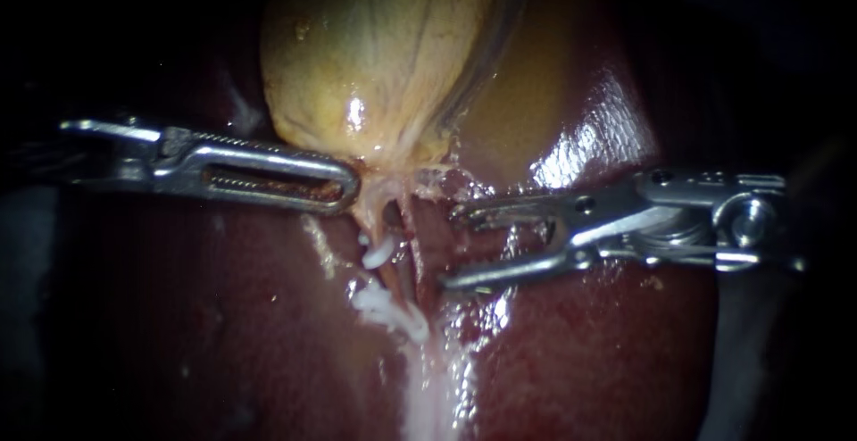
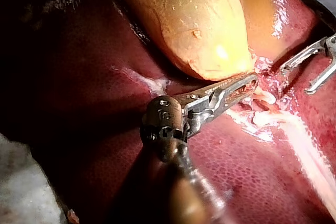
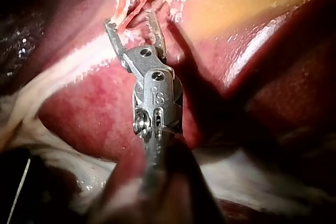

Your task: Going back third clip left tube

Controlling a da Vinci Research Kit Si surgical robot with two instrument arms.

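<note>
Glossy maroon liver (image 1: pixel 223 316), taut yellow gallbladder (image 1: pixel 375 57), white clips (image 1: pixel 379 252).

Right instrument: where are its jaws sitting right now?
In the endoscope view the right instrument comes in from the right, its jaws open over the liver, just right of the upper white clip, below the gallbladder.

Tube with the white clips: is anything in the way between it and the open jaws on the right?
Nothing visible. The right instrument, jaws open, sits beside the tube, with only bare liver between them. The left instrument grips the gallbladder on the tube's other side.
</note>
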